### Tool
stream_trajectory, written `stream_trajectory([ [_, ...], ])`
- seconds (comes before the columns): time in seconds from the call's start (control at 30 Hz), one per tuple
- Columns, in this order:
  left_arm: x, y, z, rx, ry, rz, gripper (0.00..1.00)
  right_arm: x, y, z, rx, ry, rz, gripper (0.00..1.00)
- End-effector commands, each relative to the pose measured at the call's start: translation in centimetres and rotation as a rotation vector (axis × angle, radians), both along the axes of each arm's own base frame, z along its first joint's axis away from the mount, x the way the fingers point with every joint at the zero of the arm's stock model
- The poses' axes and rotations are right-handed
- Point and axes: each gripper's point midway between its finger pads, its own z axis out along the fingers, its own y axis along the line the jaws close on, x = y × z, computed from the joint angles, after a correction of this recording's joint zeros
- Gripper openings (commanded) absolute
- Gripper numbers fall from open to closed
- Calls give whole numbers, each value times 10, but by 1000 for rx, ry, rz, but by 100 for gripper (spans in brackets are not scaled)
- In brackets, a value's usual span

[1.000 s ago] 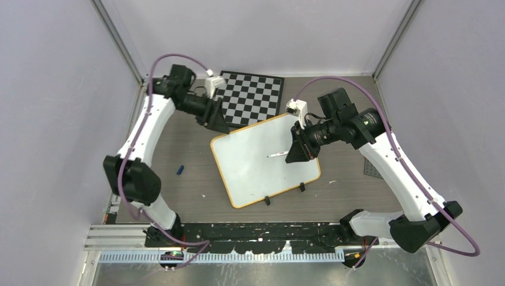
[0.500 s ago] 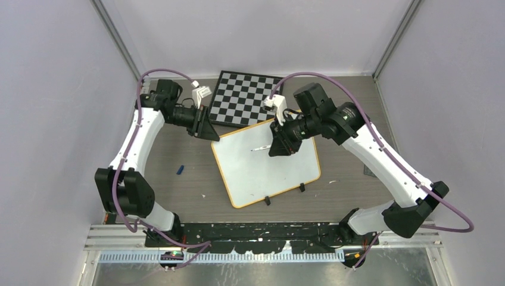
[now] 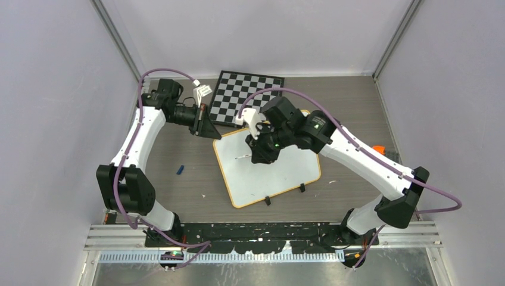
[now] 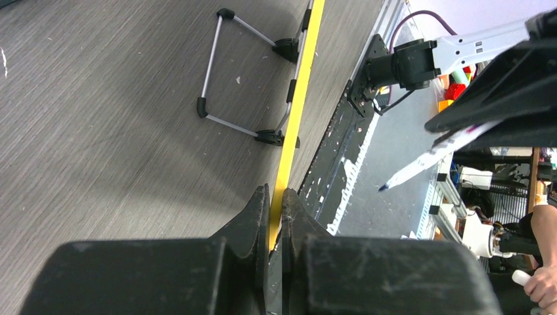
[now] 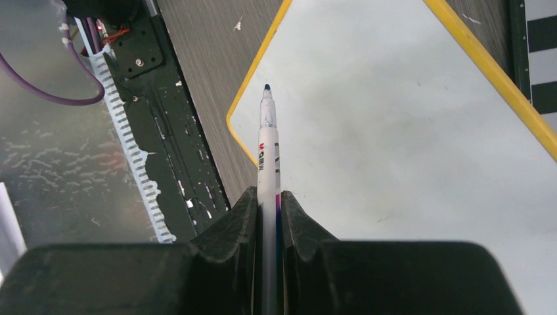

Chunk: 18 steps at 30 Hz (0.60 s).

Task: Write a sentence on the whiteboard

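Two grips in place: pinching the whiteboard (image 3: 280,173) by its orange rim at the far-left corner with the left gripper (image 4: 276,197), clamping an uncapped marker (image 5: 268,151) in the right gripper (image 5: 268,197). Propped at a slant on its stand just before the chessboard (image 3: 247,95), blank. Judged as poised to begin writing; next, lower tip to surface, then stroke lightly without shoving the board.

White whiteboard (image 3: 280,173), yellow-orange rim, black clips (image 3: 267,201). Chessboard (image 3: 247,95) in black-and-white checks. Marker (image 5: 268,154) white, dark blue tip, red and purple print. Table (image 3: 184,143) grey-brown wood grain. Small blue bit (image 3: 179,170). Arms (image 3: 357,158) white, black joints, purple cables (image 5: 49,100).
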Motion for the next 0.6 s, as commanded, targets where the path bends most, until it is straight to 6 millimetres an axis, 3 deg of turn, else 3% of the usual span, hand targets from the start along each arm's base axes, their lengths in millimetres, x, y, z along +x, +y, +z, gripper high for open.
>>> stream_trajectory([
  [0.0,7,0,4,-3,-61,1,0,16,24,11,26,-136,-18,0],
  [0.57,6,-1,1,1,-48,10,0,21,54,-7,-2,-153,-22,0],
])
